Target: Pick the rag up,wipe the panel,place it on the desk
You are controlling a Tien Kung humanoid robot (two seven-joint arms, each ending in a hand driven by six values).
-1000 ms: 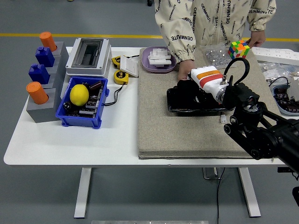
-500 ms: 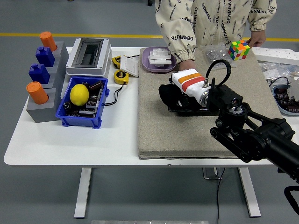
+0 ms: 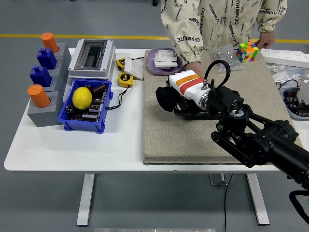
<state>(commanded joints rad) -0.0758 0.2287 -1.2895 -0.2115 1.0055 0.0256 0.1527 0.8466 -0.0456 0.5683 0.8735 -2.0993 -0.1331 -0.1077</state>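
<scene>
My right hand (image 3: 175, 94), black with a white, orange-striped back, reaches in from the lower right and sits low over the left end of the black panel (image 3: 189, 113) on the grey mat (image 3: 183, 140). Its fingers are curled on a dark rag (image 3: 163, 98), which sticks out past the panel's left edge. The arm hides most of the panel. A person at the far side rests one hand (image 3: 191, 67) at the panel's far edge and the other (image 3: 266, 38) beside a colourful cube (image 3: 246, 51).
A blue bin (image 3: 70, 121) holding a lemon (image 3: 82, 97) stands at the left, with a grey switch box (image 3: 91, 58) behind it and grey blocks (image 3: 41, 113) with blue and orange pegs. A purple tray (image 3: 164, 61), yellow tape measures (image 3: 125, 79) and small parts (image 3: 289, 77) lie at the back.
My right hand has slid left along the panel with the rag, from the panel's right part to its left end. The person's hands have stayed put.
</scene>
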